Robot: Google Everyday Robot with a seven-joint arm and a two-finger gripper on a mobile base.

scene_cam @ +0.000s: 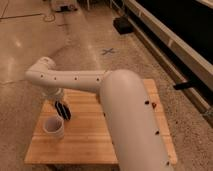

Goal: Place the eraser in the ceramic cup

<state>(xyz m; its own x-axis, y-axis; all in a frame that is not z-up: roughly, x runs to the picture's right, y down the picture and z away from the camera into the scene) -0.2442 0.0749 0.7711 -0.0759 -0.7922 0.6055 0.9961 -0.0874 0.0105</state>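
Wood-planked and pale, the table (pixel 95 137) fills the lower half of the camera view, standing on a speckled, polished floor (pixel 30 40). The ceramic cup (pixel 53 127) stands upright on the tabletop near its left edge, white, with its round mouth open toward the camera. The gripper (pixel 63 111) is dark and hangs just above the cup and a little to its right, close to the rim; whether the two touch cannot be told. The gripper is clenched shut; whether it is clasping something thin cannot be told either.

From the gripper a white wrist rises to an elbow (pixel 42 67) above and behind the cup. The white arm (pixel 125 115) runs rightward from there, then swells into a thick link that sweeps down across the table, well to the right of the cup.

A small reddish thing (pixel 154 105) lies on the table far to the right of the cup, just past the arm; its kind cannot be told. Far behind the cup the floor bears a grey cross mark (pixel 108 51), and further back a dark box (pixel 122 25) sits beside a long pale ledge (pixel 170 42).
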